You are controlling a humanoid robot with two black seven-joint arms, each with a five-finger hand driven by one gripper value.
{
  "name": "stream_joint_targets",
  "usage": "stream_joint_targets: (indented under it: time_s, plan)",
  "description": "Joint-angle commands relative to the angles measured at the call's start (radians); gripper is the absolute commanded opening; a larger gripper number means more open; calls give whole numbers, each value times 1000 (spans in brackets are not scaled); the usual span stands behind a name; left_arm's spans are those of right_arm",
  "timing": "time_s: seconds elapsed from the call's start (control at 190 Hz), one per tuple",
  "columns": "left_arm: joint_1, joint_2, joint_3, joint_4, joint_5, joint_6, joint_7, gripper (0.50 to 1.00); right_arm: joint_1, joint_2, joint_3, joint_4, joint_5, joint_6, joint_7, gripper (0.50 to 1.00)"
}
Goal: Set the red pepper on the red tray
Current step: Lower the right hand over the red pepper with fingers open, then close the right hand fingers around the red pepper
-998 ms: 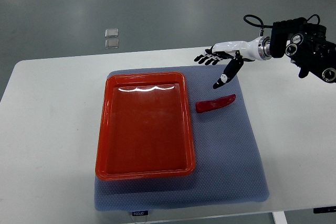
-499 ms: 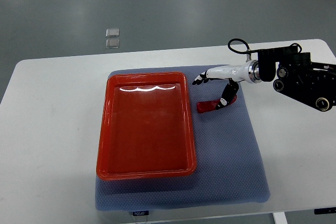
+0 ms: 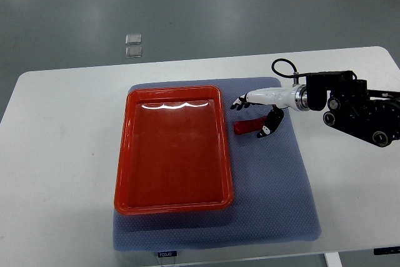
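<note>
Right hand (image 3: 255, 112) hangs over the red pepper (image 3: 247, 127), which sits on the mat just right of the red tray (image 3: 172, 151). Fingers spread, thumb down, nothing gripped yet. Should pinch mid-pepper.

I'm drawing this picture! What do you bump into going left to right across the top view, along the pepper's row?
White table → red tray → blue mat → red pepper → right hand → black arm.
</note>
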Motion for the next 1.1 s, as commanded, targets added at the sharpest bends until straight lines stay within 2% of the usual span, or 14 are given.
stream_joint_targets:
  time_s: [0.0,0.284,0.41,0.446,0.551,0.809,1.092]
  plan:
    - [-1,0,0,0,0,0,-1,1000,-5,0,-1,-2,-7,-13,-1,795]
    - [-1,0,0,0,0,0,0,1000,-9,0,-6,-8,-7,-21,-1,782]
    - [1,0,0,0,0,0,0,1000,-8,-2,-6,-8,-7,-21,-1,752]
    - [1,0,0,0,0,0,0,1000,-8,-2,-6,-8,-7,-21,-1,725]
    - [-1,0,0,0,0,0,0,1000,-8,-2,-6,-8,-7,-21,-1,691]
    - [1,0,0,0,0,0,0,1000,-6,-3,-9,-8,-7,-21,0,648]
    - [-1,0,0,0,0,0,-1,1000,0,-11,-12,-11,-13,-21,2,578]
